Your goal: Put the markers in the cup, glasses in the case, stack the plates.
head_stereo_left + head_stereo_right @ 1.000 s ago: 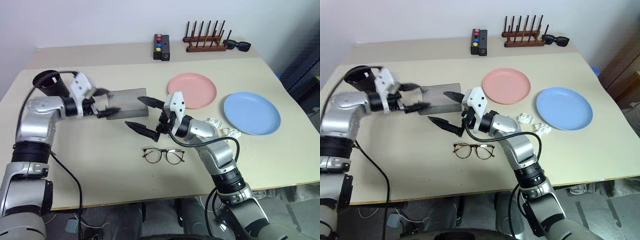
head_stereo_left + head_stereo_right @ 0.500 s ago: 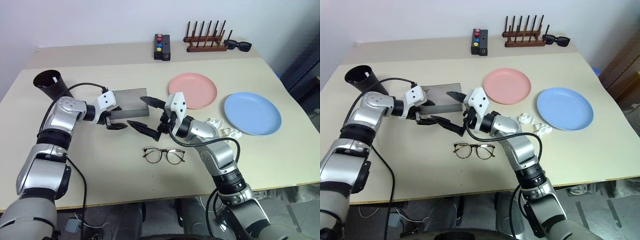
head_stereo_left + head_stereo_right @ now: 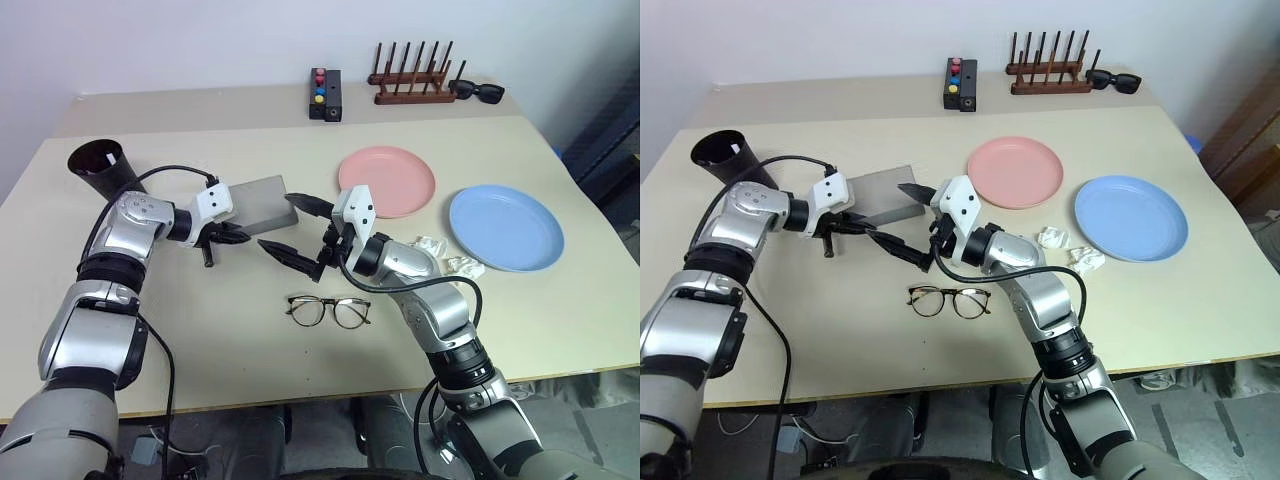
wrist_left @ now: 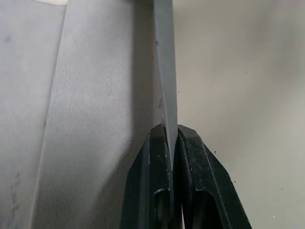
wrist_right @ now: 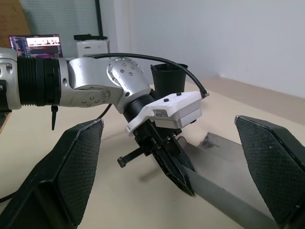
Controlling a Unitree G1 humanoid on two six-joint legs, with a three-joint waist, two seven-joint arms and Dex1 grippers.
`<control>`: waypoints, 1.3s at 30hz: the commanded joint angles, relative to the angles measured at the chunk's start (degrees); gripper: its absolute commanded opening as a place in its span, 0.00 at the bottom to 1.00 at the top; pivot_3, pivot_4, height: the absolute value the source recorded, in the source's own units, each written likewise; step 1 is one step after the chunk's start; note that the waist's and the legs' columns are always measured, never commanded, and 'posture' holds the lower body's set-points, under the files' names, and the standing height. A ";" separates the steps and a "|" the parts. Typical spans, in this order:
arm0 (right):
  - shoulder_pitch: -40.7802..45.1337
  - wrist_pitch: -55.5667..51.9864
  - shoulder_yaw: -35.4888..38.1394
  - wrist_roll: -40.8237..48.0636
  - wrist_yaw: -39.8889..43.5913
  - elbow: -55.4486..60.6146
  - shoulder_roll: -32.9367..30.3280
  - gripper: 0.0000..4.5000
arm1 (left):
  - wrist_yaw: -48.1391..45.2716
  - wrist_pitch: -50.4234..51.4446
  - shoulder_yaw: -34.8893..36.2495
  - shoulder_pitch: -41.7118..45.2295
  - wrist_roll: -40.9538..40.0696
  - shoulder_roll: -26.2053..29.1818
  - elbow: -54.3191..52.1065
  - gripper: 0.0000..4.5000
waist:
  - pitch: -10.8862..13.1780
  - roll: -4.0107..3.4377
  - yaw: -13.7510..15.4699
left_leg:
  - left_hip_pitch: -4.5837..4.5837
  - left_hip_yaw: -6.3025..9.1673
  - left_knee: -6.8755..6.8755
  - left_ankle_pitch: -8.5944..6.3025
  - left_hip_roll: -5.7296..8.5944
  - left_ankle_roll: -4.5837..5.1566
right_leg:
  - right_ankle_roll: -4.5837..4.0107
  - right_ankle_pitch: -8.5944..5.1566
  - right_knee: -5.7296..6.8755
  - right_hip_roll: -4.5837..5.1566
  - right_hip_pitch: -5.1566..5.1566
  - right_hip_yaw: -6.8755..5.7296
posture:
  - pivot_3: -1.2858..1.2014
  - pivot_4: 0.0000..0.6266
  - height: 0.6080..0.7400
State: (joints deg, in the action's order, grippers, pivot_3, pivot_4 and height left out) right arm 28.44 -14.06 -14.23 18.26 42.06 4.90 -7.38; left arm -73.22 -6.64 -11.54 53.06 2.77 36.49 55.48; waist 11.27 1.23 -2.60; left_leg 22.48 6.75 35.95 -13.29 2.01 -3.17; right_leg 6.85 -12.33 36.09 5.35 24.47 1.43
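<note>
The left pincer (image 3: 232,237) is clamped on the near edge of the grey case's lid (image 3: 255,201), its two black fingers (image 4: 157,157) pressed to either side of the thin lid; the case sits toward the middle of the worktop (image 3: 200,330), left of centre. The right pincer (image 3: 305,232) hovers just right of it with its fingers spread wide apart, holding nothing, one finger above the case's right corner and the other lower, toward the front edge. The thin-framed eyeglasses (image 3: 327,310) lie folded on the worktop below the right pincer, nearer the front edge. The black cup (image 3: 97,163) stands upright near the back left corner. The pink plate (image 3: 386,181) lies right of the case, and the blue plate (image 3: 506,227) lies apart from it toward the right edge, with crumpled white paper (image 3: 440,252) between them and the front. Whether the markers are in the cup cannot be told.
</note>
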 commanded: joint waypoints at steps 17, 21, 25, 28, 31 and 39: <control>-1.04 -3.15 -0.15 2.28 5.98 5.53 -5.34 1.00 | -9.00 17.81 1.78 -21.73 -9.70 7.48 -43.69 0.02 | 0.02 -0.03 0.10 | 0.00 0.01 -0.01 0.00 -0.02 0.00 | -0.03 -0.02 -0.03 0.01 -0.01 0.01 | 0.52 0.24 0.99; -1.24 -3.22 -0.36 1.52 5.97 5.52 -5.98 1.00 | -8.66 18.84 1.70 -21.22 -9.79 7.68 -43.41 0.09 | 0.02 -0.03 0.07 | 0.00 0.00 -0.02 0.00 -0.02 0.00 | -0.03 -0.02 -0.03 0.01 -0.01 0.01 | 0.52 0.24 0.99; -1.25 -2.59 -0.30 -0.28 6.43 5.01 -8.36 1.00 | -8.75 19.34 1.90 -21.12 -10.19 7.76 -43.47 0.42 | 0.02 -0.03 0.13 | 0.00 0.00 0.00 0.00 -0.01 0.00 | -0.03 -0.02 -0.04 0.01 -0.01 0.01 | 0.52 0.24 0.99; -1.16 -2.68 -0.10 -1.31 7.23 4.97 -11.04 1.00 | -8.58 19.50 2.21 -21.29 -10.53 7.77 -43.76 0.76 | 0.02 -0.03 0.16 | 0.01 -0.01 0.00 0.00 -0.01 0.00 | -0.03 -0.02 -0.04 0.02 -0.01 0.01 | 0.52 0.24 0.99; -1.57 -3.20 0.44 -1.53 8.79 5.99 -14.46 1.00 | -8.14 19.85 3.54 -21.20 -11.75 7.79 -43.96 0.85 | 0.02 -0.03 0.16 | 0.01 -0.01 0.00 0.00 -0.01 0.00 | -0.03 -0.02 -0.05 0.02 -0.01 0.01 | 0.52 0.24 0.99; -5.06 -7.12 3.58 0.30 13.03 11.54 -24.94 1.00 | -5.67 24.96 12.10 -19.94 -20.62 8.85 -48.60 0.85 | 0.02 -0.01 0.19 | 0.03 -0.01 0.01 0.00 -0.01 0.01 | -0.01 -0.03 -0.07 0.04 -0.01 0.01 | 0.52 0.24 0.99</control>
State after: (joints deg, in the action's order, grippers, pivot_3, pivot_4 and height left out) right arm 24.02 -20.49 -12.71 17.16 53.93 12.84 -30.84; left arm -79.65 17.12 -2.63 32.36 -15.05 44.07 9.82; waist 11.29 1.21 -2.42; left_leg 22.52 6.74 35.95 -13.30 2.00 -3.17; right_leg 6.85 -12.36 36.01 5.40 24.46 1.44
